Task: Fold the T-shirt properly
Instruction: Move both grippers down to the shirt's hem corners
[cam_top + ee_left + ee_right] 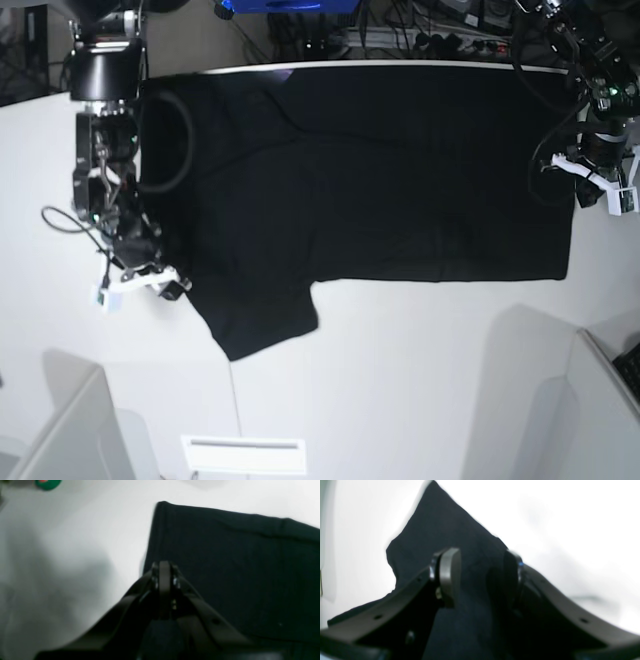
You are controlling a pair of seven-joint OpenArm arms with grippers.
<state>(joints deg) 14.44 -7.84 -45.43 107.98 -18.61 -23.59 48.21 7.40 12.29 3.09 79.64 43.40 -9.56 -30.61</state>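
Cloth like this is light, limp and slack: the T-shirt [370, 170] will sag and crease wherever it is lifted, and it has no stiffness to carry a fold on its own. It lies spread flat, plain black side up, across the far part of the white bench [400, 380], its upper edge running along the bench's far edge. The collar end sits toward the left edge in the base view, the hem toward the right edge, and one short sleeve [260, 320] juts toward the near side.

The right hand [480, 577] hangs over the sleeve area near the left edge with its two pads spread apart and black fabric visible between them; nothing is gripped. The left hand [164, 578] is at the hem end near the right edge, its pads pressed together. They pinch no fold of the shirt: the wrist view shows them shut above the flat cloth with nothing between them.

Good places to take hold, in my judgement, are the seamed edges: hem corners, sleeve cuff and shoulder, where the doubled fabric gives the pads something to bite. Pinching a single layer mid-panel would likely drag wrinkles across the bench.
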